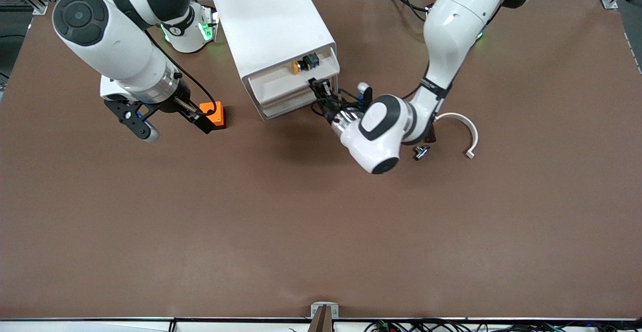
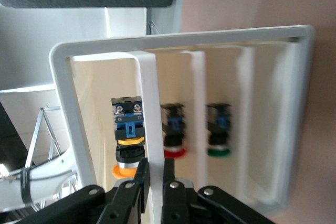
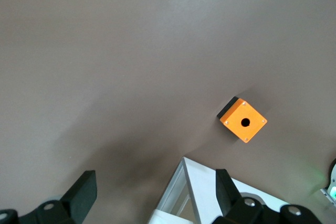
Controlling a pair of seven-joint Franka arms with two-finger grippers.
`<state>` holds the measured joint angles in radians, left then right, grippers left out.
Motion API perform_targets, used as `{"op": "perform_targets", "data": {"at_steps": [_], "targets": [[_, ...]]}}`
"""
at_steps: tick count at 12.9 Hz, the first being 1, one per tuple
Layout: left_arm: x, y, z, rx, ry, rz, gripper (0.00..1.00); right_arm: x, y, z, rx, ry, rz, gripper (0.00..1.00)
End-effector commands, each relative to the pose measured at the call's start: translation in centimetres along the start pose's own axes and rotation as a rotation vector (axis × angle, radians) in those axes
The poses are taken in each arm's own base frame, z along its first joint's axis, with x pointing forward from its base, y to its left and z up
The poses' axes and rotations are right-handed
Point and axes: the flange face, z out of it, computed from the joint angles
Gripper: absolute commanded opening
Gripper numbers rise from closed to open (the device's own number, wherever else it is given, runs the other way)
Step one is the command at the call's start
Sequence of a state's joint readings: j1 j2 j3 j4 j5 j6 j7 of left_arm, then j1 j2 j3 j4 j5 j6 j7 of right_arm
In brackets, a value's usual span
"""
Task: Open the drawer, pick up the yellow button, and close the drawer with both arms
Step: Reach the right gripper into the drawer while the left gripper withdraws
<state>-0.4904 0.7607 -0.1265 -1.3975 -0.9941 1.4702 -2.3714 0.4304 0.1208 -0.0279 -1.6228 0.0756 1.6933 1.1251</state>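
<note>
The white cabinet stands between the arms' bases. Its topmost drawer is pulled out a little. In it lies the button, orange cap and black-and-blue body; the left wrist view shows the button right beside the drawer's front wall. My left gripper is at the cabinet's front, shut on that wall. In its own view the left gripper pinches the white strip between both fingers. My right gripper hangs open and empty over the table beside the cabinet, toward the right arm's end.
An orange cube with a round hole lies by the right gripper; the cube also shows from the right wrist. A small switch part and a white curved piece lie near the left arm. Lower trays hold a red-capped and a green-capped button.
</note>
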Motion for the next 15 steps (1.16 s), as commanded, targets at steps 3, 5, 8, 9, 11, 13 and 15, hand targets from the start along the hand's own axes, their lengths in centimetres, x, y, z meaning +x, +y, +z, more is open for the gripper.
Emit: {"op": "perform_targets", "data": {"at_steps": [3,5,8,9,11,13,15], "targets": [[2.5,1.4,-8.4,-0.051,-0.075,0.136,0.00,-5.3,-3.4,1.2,0.042,-0.015,0.087,1.00],[3.0,1.8,-9.7,-0.054,-0.098,0.137,0.00,-8.9,-5.4,2.3,0.058,-0.021,0.114,1.00],[3.2,1.9,-10.1,-0.057,-0.107,0.137,0.33,-13.4,-7.5,4.4,0.054,-0.013,0.138,1.00],[3.4,1.9,-10.7,-0.060,-0.114,0.137,0.78,-15.1,-8.0,4.9,0.051,-0.010,0.134,1.00],[3.8,2.1,-11.6,-0.064,-0.126,0.132,0.89,-18.0,-8.8,6.4,0.036,0.000,0.139,1.00],[3.7,1.5,-12.3,-0.080,-0.125,0.145,1.00,-20.3,-9.3,7.2,0.029,0.024,0.146,1.00],[4.3,1.1,-14.9,-0.112,-0.152,0.153,1.00,-21.9,-9.7,8.5,0.022,0.033,0.155,1.00]]}}
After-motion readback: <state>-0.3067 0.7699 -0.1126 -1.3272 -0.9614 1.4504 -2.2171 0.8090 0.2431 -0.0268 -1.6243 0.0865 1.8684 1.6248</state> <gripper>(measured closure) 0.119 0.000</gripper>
